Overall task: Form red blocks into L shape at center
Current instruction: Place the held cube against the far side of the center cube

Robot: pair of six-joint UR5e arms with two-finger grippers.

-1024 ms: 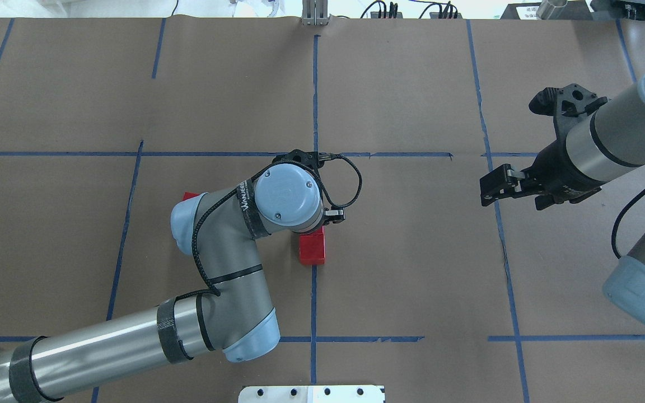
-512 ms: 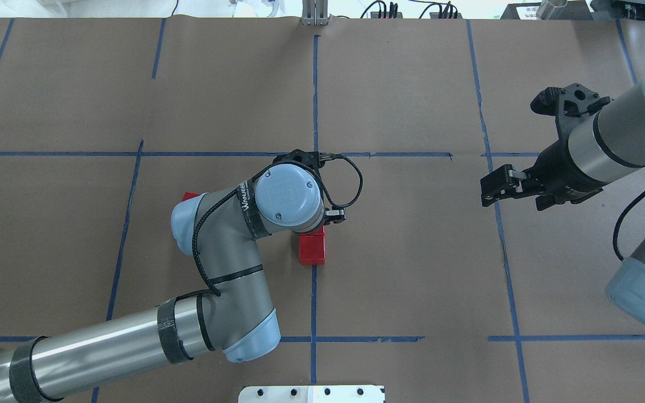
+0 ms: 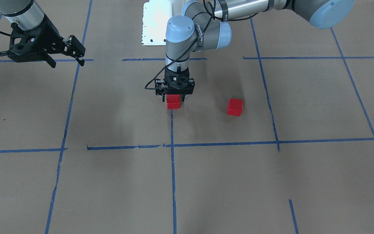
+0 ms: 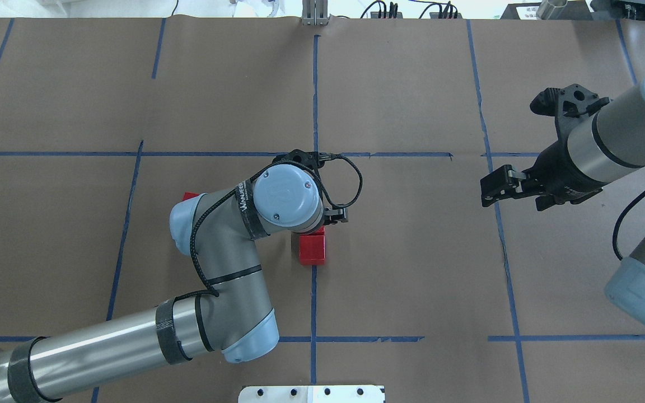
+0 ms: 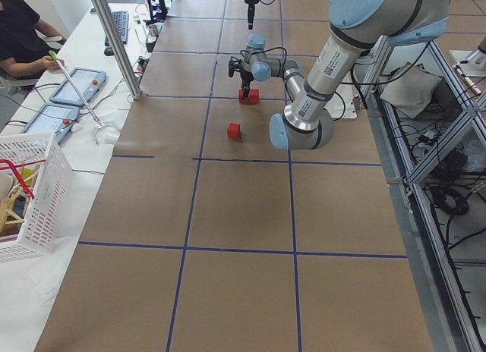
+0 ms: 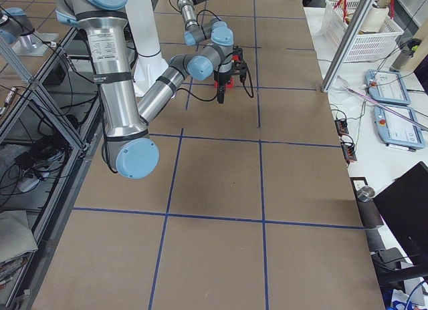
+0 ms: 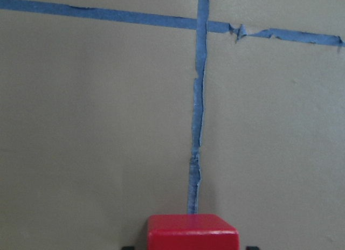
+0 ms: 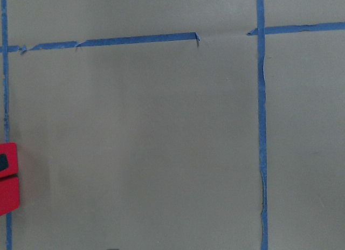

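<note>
- Hardly any change is seen against a second ago: the left gripper (image 4: pixel 227 268) is opened wider, and the two blocks at the centre lie as they did.
- The far centre block (image 3: pixel 173 104) and the near centre block (image 4: pixel 312 252) are set face to face along the centre tape line (image 7: pixel 197 126).
- The left gripper (image 3: pixel 174 97) is lowered over the far centre block, one finger on each side. It is opening to let the block go.
- The right gripper (image 4: pixel 490 189) is held well off to the right with nothing in it. It is fully open.
- The third red block (image 3: pixel 235 107) lies apart on the left, beside the left arm.
- Placement is judged to be the step in hand. The fingers should be parted fully and then raised straight up, so that the seam is not disturbed.
</note>
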